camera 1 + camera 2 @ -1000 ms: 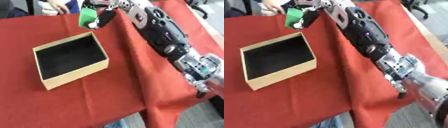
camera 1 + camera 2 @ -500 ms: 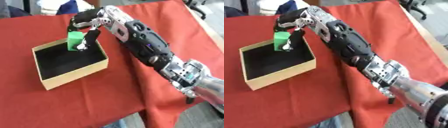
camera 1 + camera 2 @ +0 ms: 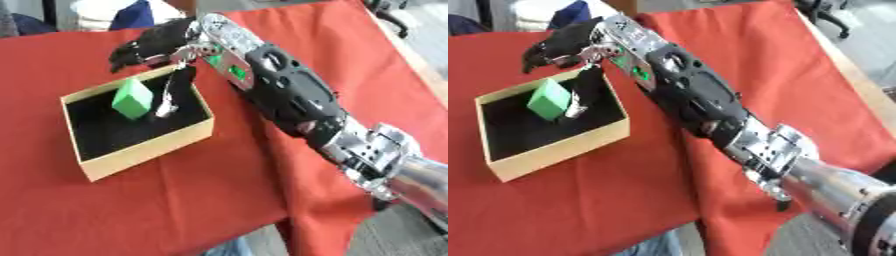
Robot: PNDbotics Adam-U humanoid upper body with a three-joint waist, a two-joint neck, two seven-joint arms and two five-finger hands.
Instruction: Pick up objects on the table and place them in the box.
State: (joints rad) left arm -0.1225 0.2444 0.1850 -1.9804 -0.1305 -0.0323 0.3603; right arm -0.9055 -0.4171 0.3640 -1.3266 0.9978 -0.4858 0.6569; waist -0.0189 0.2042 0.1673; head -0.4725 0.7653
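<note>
A green block [image 3: 133, 98] lies tilted inside the tan cardboard box [image 3: 140, 152], on its black floor near the far side. My right arm stretches from the lower right to the box's far edge. Its right hand [image 3: 149, 47] hovers over that edge, open, with dark fingers spread to the left above the block. One slim finger [image 3: 165, 102] hangs down into the box just right of the block; whether it touches the block I cannot tell. The left hand shows in neither view.
A red cloth [image 3: 219, 200] covers the table, and its front edge falls away at the bottom. White and blue things [image 3: 131, 12] sit past the far edge. The table's right edge [image 3: 859, 85] runs diagonally at the right.
The right hand carried the green block from beyond the box's far corner to over the box and let it go. The block now sits in the box and the hand has opened.
</note>
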